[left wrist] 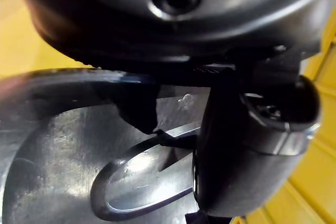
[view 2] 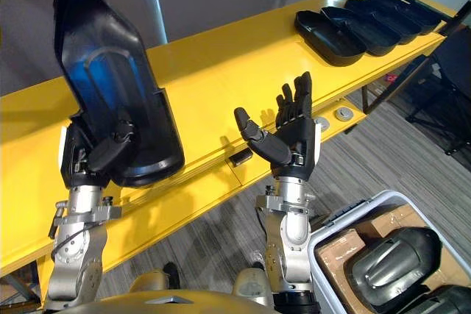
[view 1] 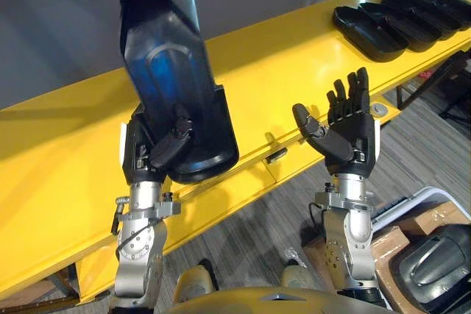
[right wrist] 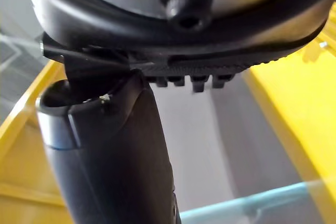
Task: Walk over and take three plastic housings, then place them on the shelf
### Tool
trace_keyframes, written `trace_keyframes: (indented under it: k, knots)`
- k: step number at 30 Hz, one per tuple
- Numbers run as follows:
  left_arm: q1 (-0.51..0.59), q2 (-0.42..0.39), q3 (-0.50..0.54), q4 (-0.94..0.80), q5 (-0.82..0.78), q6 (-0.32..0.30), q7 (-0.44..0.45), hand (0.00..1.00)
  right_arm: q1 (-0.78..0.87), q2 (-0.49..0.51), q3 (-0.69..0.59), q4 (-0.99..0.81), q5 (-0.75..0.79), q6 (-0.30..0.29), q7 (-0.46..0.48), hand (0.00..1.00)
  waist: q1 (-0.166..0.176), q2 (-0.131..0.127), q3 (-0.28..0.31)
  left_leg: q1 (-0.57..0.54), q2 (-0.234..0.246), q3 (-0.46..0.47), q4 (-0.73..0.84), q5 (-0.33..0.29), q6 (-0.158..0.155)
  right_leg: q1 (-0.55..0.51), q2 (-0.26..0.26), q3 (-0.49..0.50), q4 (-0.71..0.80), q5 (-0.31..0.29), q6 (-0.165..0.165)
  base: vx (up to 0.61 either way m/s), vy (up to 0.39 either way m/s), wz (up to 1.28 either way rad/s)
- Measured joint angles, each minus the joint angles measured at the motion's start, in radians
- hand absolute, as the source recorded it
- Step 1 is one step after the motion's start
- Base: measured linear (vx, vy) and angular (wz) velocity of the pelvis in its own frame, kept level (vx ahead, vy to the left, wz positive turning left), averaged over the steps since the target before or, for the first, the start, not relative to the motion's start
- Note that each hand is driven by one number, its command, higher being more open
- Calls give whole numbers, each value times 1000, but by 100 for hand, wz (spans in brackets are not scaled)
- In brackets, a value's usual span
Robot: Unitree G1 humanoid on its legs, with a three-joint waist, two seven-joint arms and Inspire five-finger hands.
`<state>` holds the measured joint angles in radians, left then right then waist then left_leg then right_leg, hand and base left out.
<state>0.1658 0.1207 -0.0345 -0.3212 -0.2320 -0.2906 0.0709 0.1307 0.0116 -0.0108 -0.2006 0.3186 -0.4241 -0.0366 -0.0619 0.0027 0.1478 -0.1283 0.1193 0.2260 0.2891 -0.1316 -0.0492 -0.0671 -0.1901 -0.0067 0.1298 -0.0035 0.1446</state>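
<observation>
Here the left hand [view 1: 147,154] is raised in front of the robot, forearm upright. Its thumb is curled over the front of a black plastic housing [view 1: 173,71] and the fingers are behind it, so the hand grips the lower, wide end. The housing stands almost upright, leaning a little to the robot's left, over the front edge of the yellow shelf [view 1: 294,56]. I cannot tell if it touches the shelf.

The right hand [view 1: 346,134] is also raised on an upright forearm, palm turned inward, fingers straight and pointing up, thumb stretched out to the side; it holds nothing.

At the far right end of the shelf, a row of black housings [view 1: 401,20] lies side by side. On the floor at the right stands a white bin [view 2: 316,255] with more dark housings [view 2: 386,259] on cardboard [view 2: 342,255].
</observation>
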Motion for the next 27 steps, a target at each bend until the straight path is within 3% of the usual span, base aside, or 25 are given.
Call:
trace_keyframes:
  k: [4,8,11,14,19,22,27]
  knots:
    - [-79,-4,-32,-1,5,81,8,0,-22,-27,-61,-1,-22,10,-40,100,-32,19,-9,15,3,4,-71,17,-24,-1,11,0,-54,17,10,87,-38,-14]
    - [-81,-11,-87,-1,4,175,17,0,-7,-38,-53,-65,-42,73,-39,100,-33,26,-13,82,15,30,-149,41,-36,8,31,14,-54,33,6,26,-39,-25]
    - [-82,-30,-89,2,-12,232,74,0,24,-39,-53,-132,-72,97,-19,100,-34,25,-13,101,10,45,-169,48,-35,8,28,23,-54,34,7,-24,5,-12]
    - [-112,-35,-56,45,-15,253,183,0,25,-46,-40,-139,-78,105,13,100,-39,24,-12,93,1,65,-168,51,-31,-11,21,44,-57,35,10,-74,9,-19]
    - [-258,-51,12,208,-36,283,382,0,46,-56,9,-197,-76,118,66,100,-59,27,2,48,0,103,-141,50,-33,-58,18,88,-73,35,10,-105,-25,-21]
    - [-298,-70,18,238,-47,293,457,0,52,-58,29,-248,-75,120,90,100,-82,34,21,31,15,119,-111,38,-37,-76,24,98,-60,35,10,-74,-32,-15]
    - [-384,-82,11,258,-111,300,490,0,53,-76,70,-273,-75,121,99,100,-93,35,40,-9,32,140,-61,24,-37,-123,30,124,-34,36,12,-40,-8,-13]
